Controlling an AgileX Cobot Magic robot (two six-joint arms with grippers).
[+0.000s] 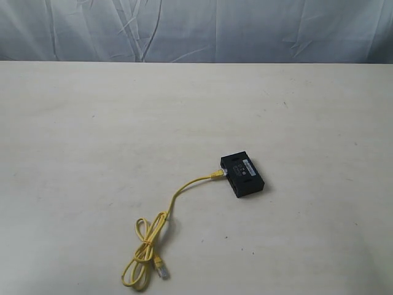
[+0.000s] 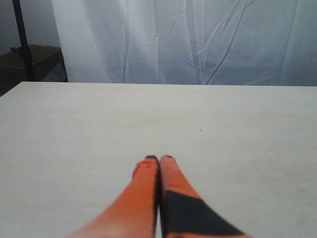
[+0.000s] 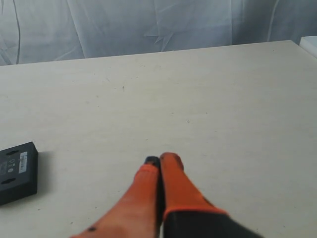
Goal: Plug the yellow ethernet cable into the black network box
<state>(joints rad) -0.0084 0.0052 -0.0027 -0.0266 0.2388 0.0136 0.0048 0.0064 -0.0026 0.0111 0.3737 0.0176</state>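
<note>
The black network box [image 1: 243, 176] lies flat on the pale table, right of centre in the exterior view, white label up. The yellow ethernet cable [image 1: 178, 193] runs from a plug at the box's left side down into a loose coil, its free clear plug [image 1: 161, 270] near the front edge. Neither arm shows in the exterior view. My left gripper [image 2: 159, 158] is shut with nothing held, over bare table. My right gripper [image 3: 161, 159] is shut and empty too; the box [image 3: 18, 172] lies off to one side of it, apart.
The pale table [image 1: 92, 135] ends at a wrinkled white curtain [image 1: 196, 27] behind it. In the left wrist view a dark stand and a cardboard box [image 2: 29, 62] sit beyond the table's corner.
</note>
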